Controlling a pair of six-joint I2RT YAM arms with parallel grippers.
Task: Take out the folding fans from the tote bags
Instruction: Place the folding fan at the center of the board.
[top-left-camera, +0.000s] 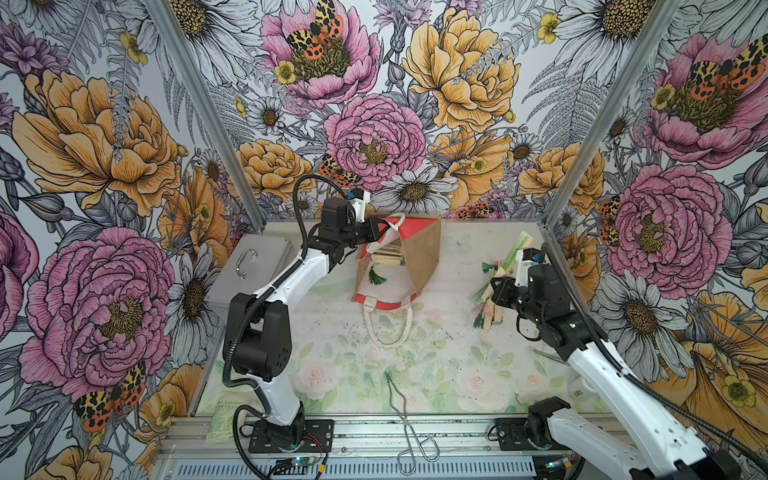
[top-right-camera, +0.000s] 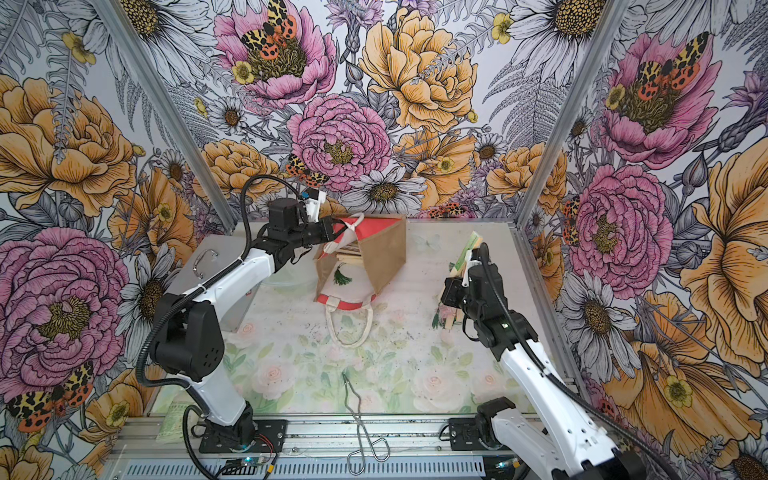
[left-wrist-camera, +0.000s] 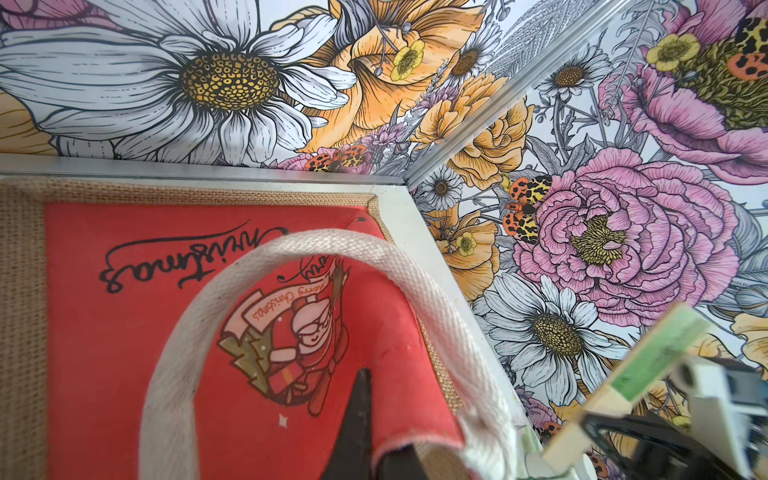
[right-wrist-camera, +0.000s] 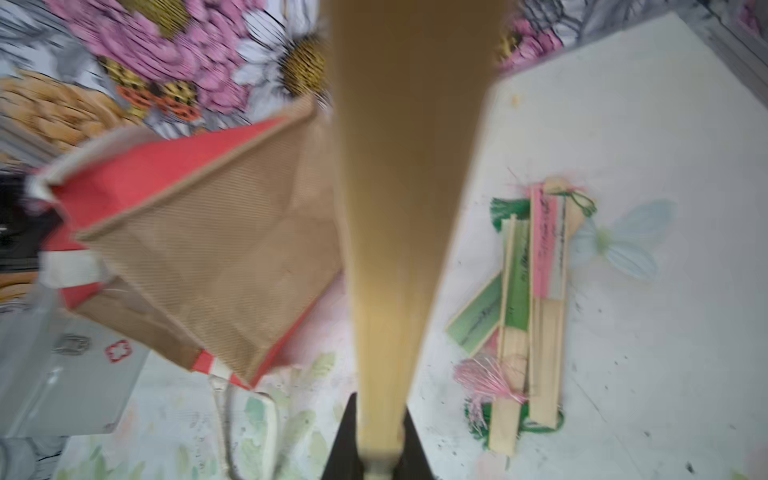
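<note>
Our right gripper (right-wrist-camera: 380, 415) is clamped tight on the slat end of one folding fan (top-left-camera: 523, 243), held clear of the table well off to the right-arm side of the tote bag (top-left-camera: 422, 253). Its long axis runs crosswise to the fingers, tilting up toward the back wall, with the green leaf end farthest out. It is slim and closed, with pale wooden slats. Below it, a loose pile of fans (right-wrist-camera: 534, 291) shows green and pink leaves. More stacked fans (top-left-camera: 388, 253) lie inside the bag, and a green tassel (top-left-camera: 377, 276) trails at its mouth. Our left gripper (top-left-camera: 383, 229) is pinched shut on the bag's upper rim beside a white handle (left-wrist-camera: 291, 257).
</note>
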